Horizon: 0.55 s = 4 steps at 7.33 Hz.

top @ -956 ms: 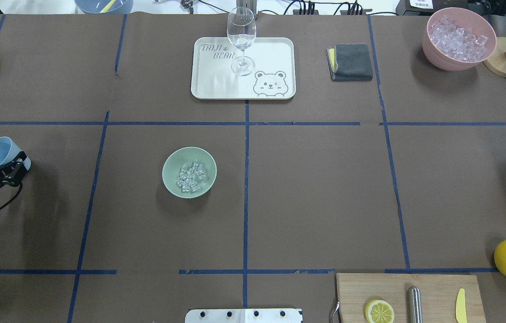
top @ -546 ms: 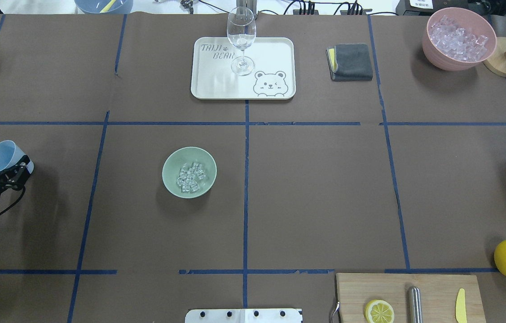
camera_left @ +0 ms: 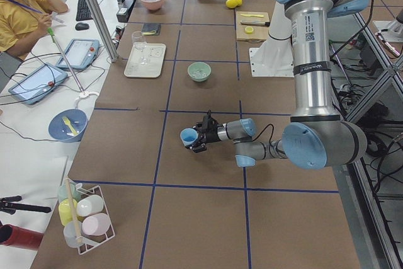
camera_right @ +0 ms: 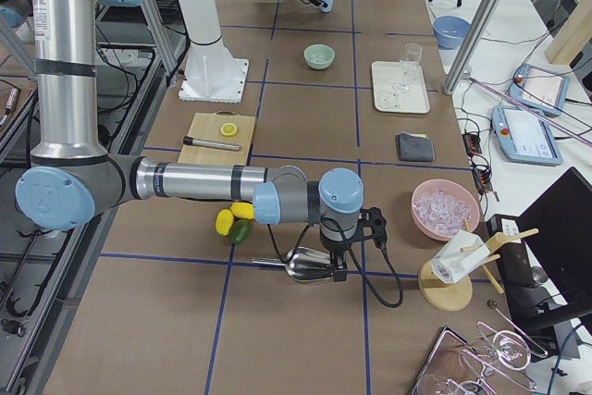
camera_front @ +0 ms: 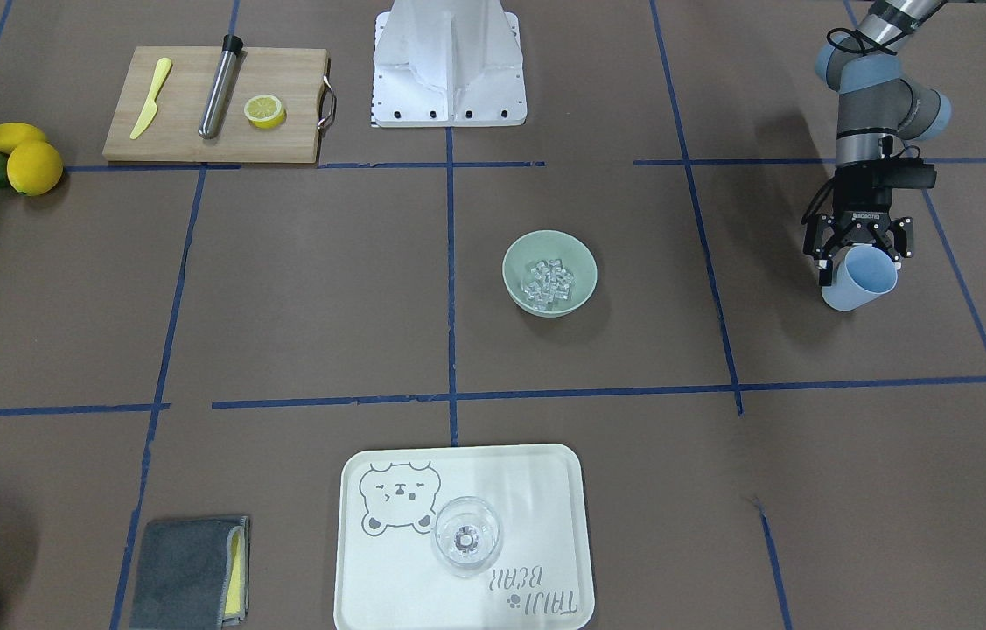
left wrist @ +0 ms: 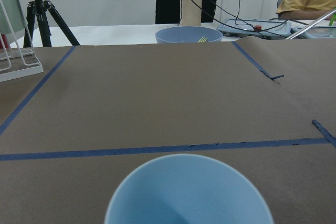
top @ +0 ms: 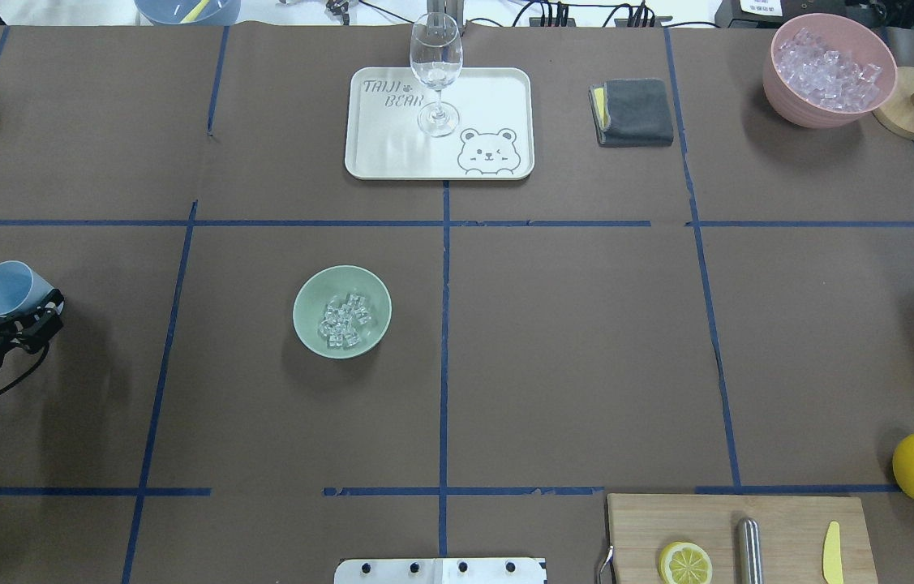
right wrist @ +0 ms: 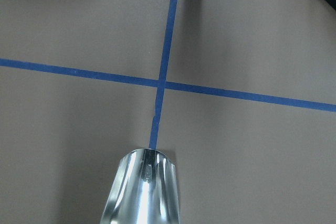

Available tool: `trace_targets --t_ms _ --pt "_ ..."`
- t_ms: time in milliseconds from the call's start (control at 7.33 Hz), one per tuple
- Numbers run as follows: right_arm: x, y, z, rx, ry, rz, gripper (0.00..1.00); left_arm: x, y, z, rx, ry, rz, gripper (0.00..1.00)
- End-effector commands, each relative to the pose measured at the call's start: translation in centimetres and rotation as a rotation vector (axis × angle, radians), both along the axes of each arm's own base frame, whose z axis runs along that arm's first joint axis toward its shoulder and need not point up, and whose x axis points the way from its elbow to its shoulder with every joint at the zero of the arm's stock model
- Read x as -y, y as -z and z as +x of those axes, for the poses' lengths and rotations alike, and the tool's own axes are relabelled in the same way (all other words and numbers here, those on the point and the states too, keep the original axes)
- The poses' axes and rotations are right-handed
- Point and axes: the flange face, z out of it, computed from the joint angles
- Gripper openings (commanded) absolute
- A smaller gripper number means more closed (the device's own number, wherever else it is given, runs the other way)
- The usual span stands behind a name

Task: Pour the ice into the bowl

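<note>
Overhead exterior: ice [top: 345,320] lies in bowl [top: 311,298]. Cubes look loose, slick and light, so carry them by cup, don't pinch. Left pincer [top: 12,312], well left of bowl, is open around blue cup [top: 9,289]; cup looks empty.

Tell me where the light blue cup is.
In the overhead view the light blue cup is at the far left edge, between the left gripper's open fingers, well left of the sage-green bowl.

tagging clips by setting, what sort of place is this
Probably a robotics lab staged as a mock drinks bench: a table gridded with blue tape, a seated operator beside tablets, the left gripper open around a blue cup.
</note>
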Motion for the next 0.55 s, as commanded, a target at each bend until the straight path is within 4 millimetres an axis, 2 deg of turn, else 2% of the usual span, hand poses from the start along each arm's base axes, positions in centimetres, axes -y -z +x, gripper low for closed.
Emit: trace_targets --t_ms 0,137,410 --pt "0.0 0.0 0.0 0.0 0.0 0.0 1.0 0.0 1.5 -0.6 0.011 -0.012 0.031 1.0" --pt "0.0 -0.1 0.0 0.0 0.0 -0.002 1.0 -0.1 3.5 -1.0 0.035 -0.032 0.071 1.0" --pt "-0.1 -0.1 0.1 0.0 -0.001 -0.002 1.0 -0.5 4.9 -1.6 0.041 -0.104 0.081 1.0"
